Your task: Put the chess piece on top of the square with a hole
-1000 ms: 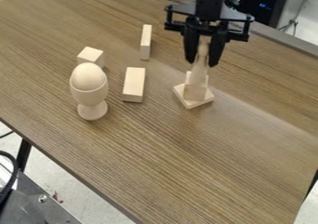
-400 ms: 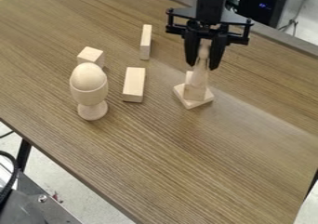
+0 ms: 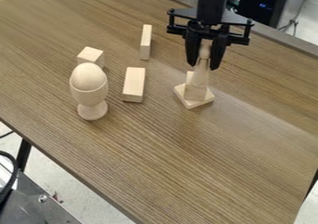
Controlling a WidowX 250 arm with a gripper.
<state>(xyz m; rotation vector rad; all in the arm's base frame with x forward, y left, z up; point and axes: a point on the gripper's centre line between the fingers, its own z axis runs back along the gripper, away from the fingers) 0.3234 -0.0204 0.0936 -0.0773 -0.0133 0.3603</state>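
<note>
Okay, chess piece [image 3: 200, 74] upright or nearly so, right of centre toward the far side, over the square base [image 3: 188, 102]; can't tell if its foot touches down. Gripper [image 3: 203, 67] pointing down from the far edge, fingers clamped either side of the piece's top. Left of it, oblong block [image 3: 133, 82], thinner block [image 3: 146, 42] farther back. Far left, small block [image 3: 90, 56] behind wooden egg [image 3: 89, 76] in cup [image 3: 90, 95].

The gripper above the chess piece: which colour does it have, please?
Black; the camera view shows the gripper best.
</note>
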